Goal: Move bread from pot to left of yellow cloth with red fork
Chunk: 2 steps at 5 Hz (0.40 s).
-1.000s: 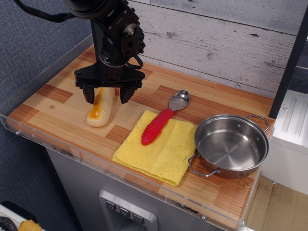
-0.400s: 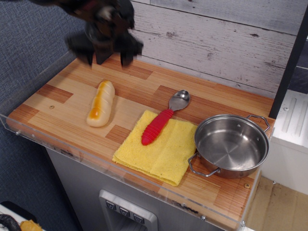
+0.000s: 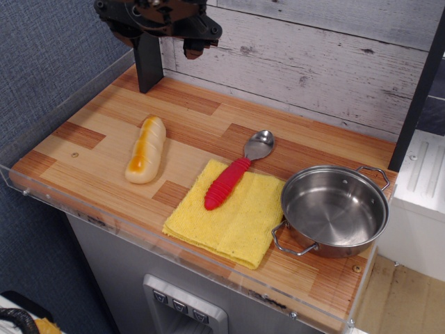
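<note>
The bread point(image 3: 144, 150) lies alone on the wooden table, to the left of the yellow cloth point(image 3: 240, 223) with a gap between them. The red spoon point(image 3: 225, 183) lies across the cloth's far-left corner, its silver head point(image 3: 259, 145) resting on the wood. The steel pot point(image 3: 348, 236) stands empty at the right, touching the cloth's right edge. My gripper point(image 3: 158, 31) is high at the back left, well above and behind the bread. It looks open and holds nothing.
A clear plastic rim point(image 3: 62, 202) runs along the table's front and left edges. A grey plank wall point(image 3: 313, 56) stands behind. A black post point(image 3: 148, 66) rises at the back left, under the arm.
My gripper, open around the bread a second ago, has let it go and risen up and back. The bread stays where it was set down.
</note>
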### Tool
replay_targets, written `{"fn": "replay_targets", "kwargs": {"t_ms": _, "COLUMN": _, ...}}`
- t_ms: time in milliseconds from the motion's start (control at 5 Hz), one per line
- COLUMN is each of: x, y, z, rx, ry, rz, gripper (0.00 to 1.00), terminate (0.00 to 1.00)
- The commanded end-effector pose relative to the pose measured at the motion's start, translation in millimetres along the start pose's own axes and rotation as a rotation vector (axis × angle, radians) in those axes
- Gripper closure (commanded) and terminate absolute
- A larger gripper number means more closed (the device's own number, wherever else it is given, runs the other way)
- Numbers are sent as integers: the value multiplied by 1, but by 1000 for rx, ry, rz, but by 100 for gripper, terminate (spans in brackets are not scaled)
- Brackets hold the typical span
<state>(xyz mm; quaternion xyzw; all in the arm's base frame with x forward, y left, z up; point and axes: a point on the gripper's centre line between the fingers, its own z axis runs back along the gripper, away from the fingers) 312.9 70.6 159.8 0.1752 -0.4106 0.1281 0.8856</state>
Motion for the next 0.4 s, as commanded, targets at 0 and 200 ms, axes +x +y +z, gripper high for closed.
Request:
{"fn": "replay_targets", "kwargs": {"t_ms": 0, "x": 2, "y": 4, "z": 14, "rx": 0, "ry": -31, "rz": 5, "gripper": 0, "terminate": 0}}
{"fn": "replay_targets", "kwargs": {"t_ms": 200, "x": 2, "y": 4, "z": 14, "rx": 0, "ry": -31, "rz": 5, "gripper": 0, "terminate": 100}}
